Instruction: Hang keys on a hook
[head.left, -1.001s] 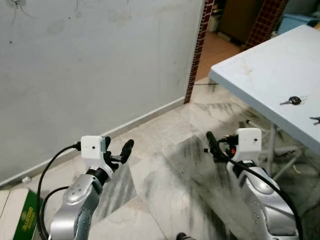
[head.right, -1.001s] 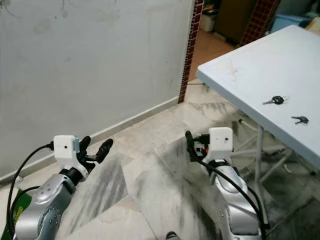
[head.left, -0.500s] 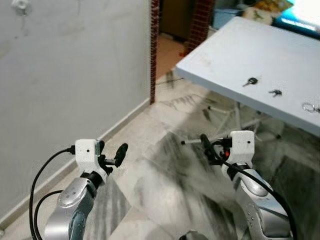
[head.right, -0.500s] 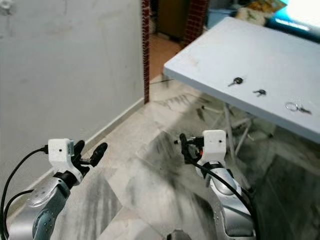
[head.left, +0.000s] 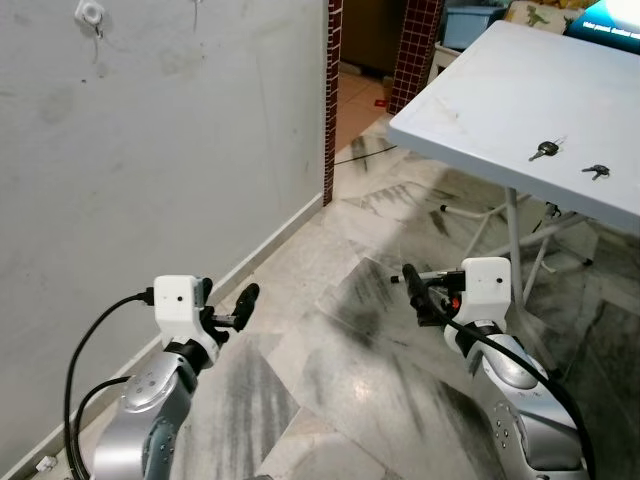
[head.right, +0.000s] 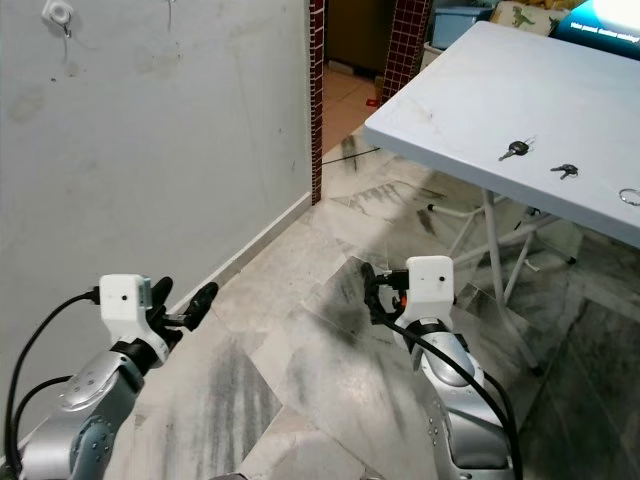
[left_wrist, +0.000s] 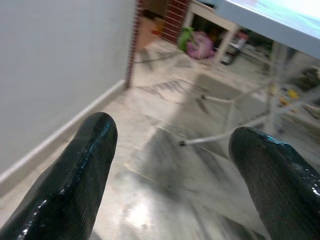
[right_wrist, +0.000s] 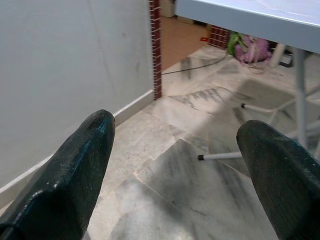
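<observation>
Two small dark-headed metal keys (head.left: 543, 151) lie on the pale blue-white folding table (head.left: 480, 90), where nothing has lifted them yet, with a thin key ring (head.right: 629, 196) further along its top. Well apart from the table, a small white hook (head.left: 91, 13) sits high on the grey wall. The left gripper (head.left: 232, 312) and right gripper (head.left: 414, 292) hover spread and empty over marble floor short of the table, likely held ready for a pickup.
</observation>
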